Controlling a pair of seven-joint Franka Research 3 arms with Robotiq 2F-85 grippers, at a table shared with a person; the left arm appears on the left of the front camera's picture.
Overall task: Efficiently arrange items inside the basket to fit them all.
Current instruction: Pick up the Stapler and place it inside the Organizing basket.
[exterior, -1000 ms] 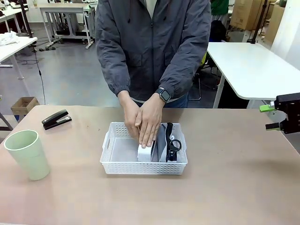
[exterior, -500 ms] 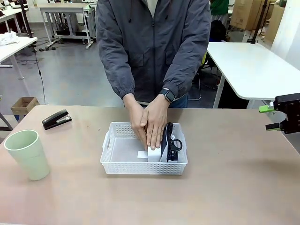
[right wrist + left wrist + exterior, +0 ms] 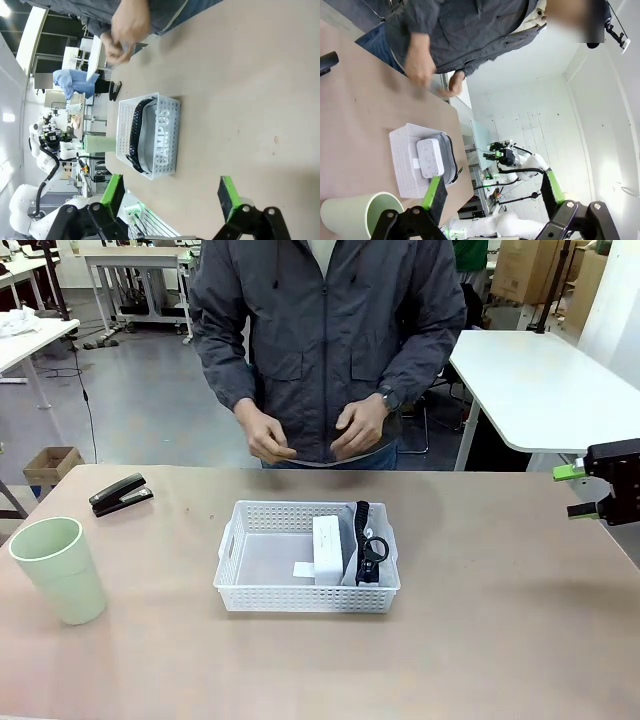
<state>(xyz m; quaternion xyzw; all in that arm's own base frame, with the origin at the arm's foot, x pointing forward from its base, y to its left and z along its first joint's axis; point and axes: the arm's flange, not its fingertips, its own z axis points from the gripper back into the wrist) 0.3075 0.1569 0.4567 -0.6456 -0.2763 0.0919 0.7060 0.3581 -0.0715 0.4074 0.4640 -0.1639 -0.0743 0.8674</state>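
Observation:
The white lattice basket (image 3: 300, 598) sits mid-table. Inside it, a small white box (image 3: 327, 548) stands against the grey pouch with black zipper (image 3: 362, 546), which leans on the right wall. A black stapler (image 3: 121, 494) lies at the far left, and the pale green cup (image 3: 60, 569) stands upright at the near left. My right gripper (image 3: 574, 491) hovers open at the right edge, away from everything. In the left wrist view my left gripper (image 3: 490, 190) is open and empty, high above the cup (image 3: 365, 212) and basket (image 3: 400, 165). The right wrist view shows the open right gripper (image 3: 171, 195) and the basket (image 3: 170, 130).
The person stands at the far side with both hands (image 3: 265, 435) raised at waist height, off the table. The left half of the basket floor is bare. Bare tabletop lies between basket and cup and to the basket's right.
The person's hands pushed the white box right against the pouch, then let go and lifted out of the basket to the waist. Neither gripper has moved.

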